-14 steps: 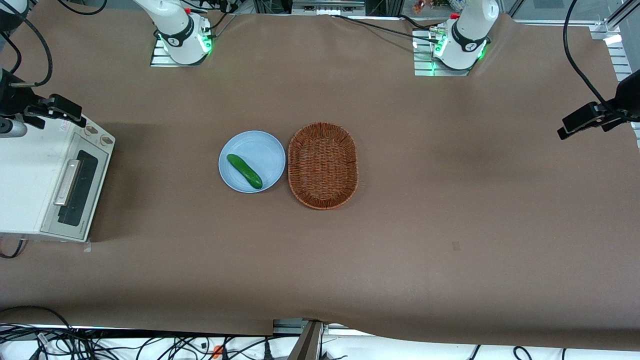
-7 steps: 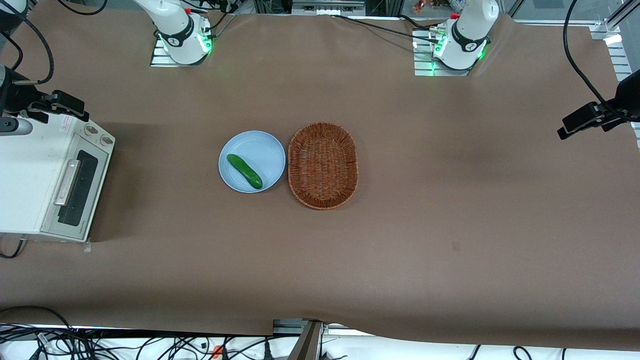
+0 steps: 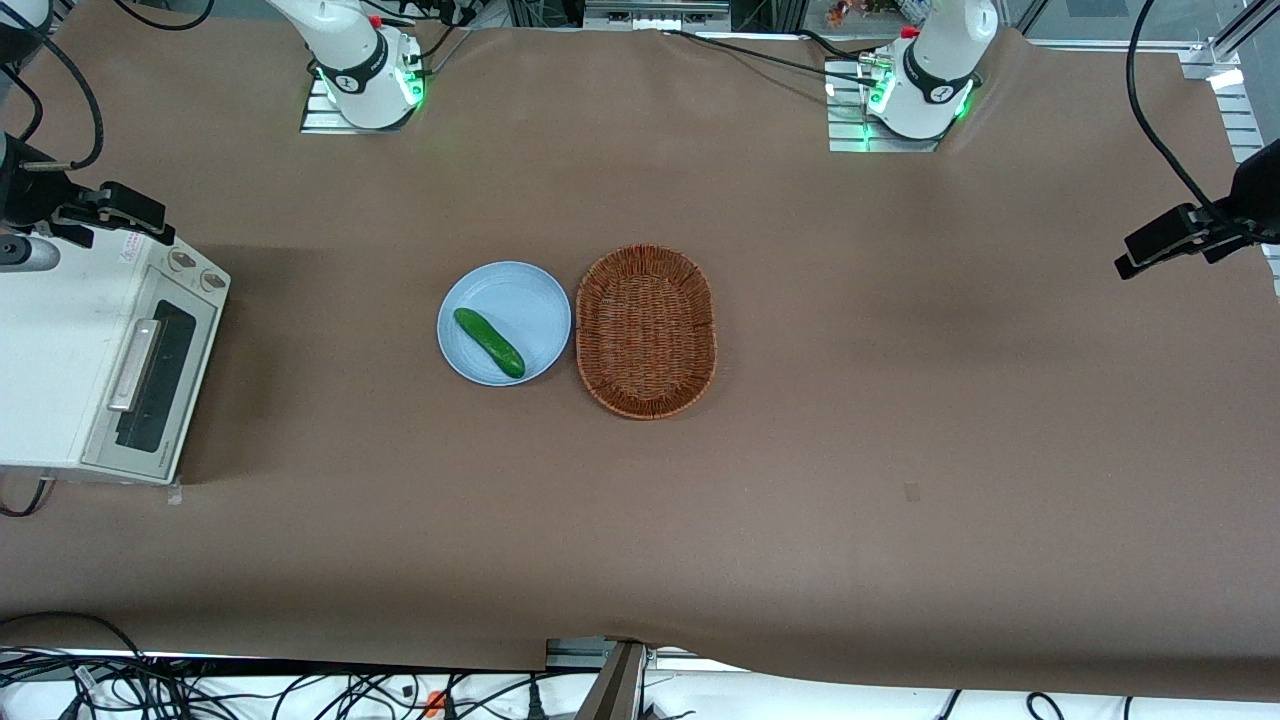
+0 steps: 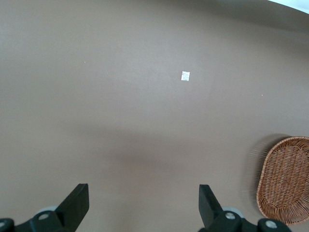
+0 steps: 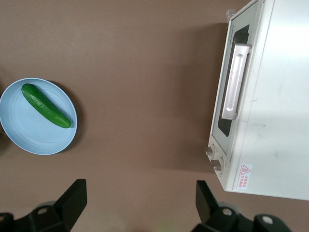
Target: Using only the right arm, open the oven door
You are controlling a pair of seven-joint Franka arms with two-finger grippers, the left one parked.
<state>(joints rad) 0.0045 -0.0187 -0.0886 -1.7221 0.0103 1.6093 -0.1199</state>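
The white oven [image 3: 50, 350] stands at the working arm's end of the table, and its silver-grey door [image 3: 160, 375] with the bar handle [image 3: 133, 365] is closed. My right arm's gripper [image 3: 130, 208] hangs above the oven's farther end, near the two knobs [image 3: 197, 271], and touches nothing. In the right wrist view the gripper [image 5: 140, 200] is open and empty, high over the brown table. That view also shows the oven [image 5: 285, 96], its closed door [image 5: 243, 35] and the handle [image 5: 235, 82].
A blue plate [image 3: 520, 295] with a green cucumber [image 3: 489, 342] on it lies mid-table, and a wicker basket [image 3: 646, 331] lies beside it. The plate [image 5: 29, 135] also shows in the right wrist view. The basket [image 4: 285, 179] also shows in the left wrist view.
My right gripper has shifted slightly above the oven's farther end. The door has stayed closed.
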